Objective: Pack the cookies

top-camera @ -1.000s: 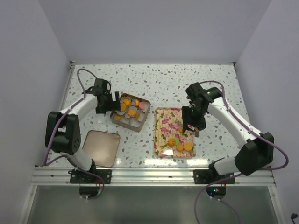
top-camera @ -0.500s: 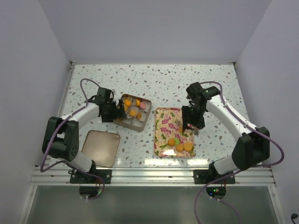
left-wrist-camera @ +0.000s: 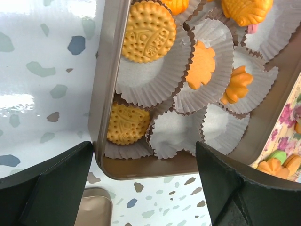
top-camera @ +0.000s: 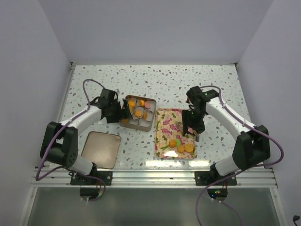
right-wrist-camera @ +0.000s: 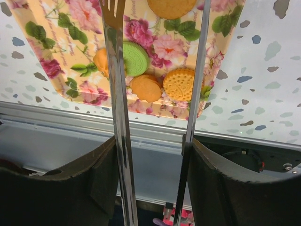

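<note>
Orange cookies (top-camera: 181, 146) and a green cookie (right-wrist-camera: 135, 58) lie at the near end of the flowered tray (top-camera: 165, 125). More orange cookies (left-wrist-camera: 148, 31) sit in white paper cups (left-wrist-camera: 176, 134) inside the brown tin (left-wrist-camera: 106, 84); some cups are empty. My left gripper (top-camera: 121, 113) is open, its fingers on either side of the tin's near left corner (left-wrist-camera: 145, 157). My right gripper (top-camera: 193, 126) holds metal tongs (right-wrist-camera: 117, 108). The two tong arms stand apart above the tray, with an orange cookie between them.
The tin's lid (top-camera: 101, 149) lies upside down near the front left, beside the left arm's base. The tin (top-camera: 126, 123) and the tray stand close together mid-table. The table's front rail (right-wrist-camera: 141, 127) runs just past the tray's near edge.
My left gripper has moved right, and the tin has slid and turned toward the tray. The right arm with the tongs has shifted only slightly over the tray.
</note>
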Tool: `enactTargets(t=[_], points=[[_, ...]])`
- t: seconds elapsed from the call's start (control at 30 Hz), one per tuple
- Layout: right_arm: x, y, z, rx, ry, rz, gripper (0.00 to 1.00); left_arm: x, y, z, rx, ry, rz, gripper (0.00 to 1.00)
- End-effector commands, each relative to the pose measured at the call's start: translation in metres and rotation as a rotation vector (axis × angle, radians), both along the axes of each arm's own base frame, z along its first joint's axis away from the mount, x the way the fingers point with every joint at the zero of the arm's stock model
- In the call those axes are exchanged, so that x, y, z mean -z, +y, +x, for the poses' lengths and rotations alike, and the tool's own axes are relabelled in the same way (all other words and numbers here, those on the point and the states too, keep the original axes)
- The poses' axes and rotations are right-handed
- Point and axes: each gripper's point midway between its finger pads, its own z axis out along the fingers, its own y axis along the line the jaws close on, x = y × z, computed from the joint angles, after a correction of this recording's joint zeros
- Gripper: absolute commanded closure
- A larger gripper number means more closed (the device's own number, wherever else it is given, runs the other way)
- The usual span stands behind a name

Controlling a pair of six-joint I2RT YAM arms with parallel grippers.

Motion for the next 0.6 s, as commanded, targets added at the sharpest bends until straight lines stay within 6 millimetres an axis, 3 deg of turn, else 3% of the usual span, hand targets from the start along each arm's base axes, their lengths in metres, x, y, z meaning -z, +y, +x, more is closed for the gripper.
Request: enactTargets(t=[0.0,0.27,0.57], points=[[0.006,0.001,-0.005,-0.017,0.01,0.021,0.44,-0.034,-0.023,0.018,0.021,-0.096,-0.092,0.05],[0.004,0.0,-0.01,-0.006,0.018,0.021,0.44,-0.048,-0.034,0.005,0.006,-0.09,-0.154,0.05],[-0.01,-0.006,-0.027,0.003,0.024,0.022,0.45,-0.076,-0.024,0.003,-0.023,-0.131,-0.119,0.05]])
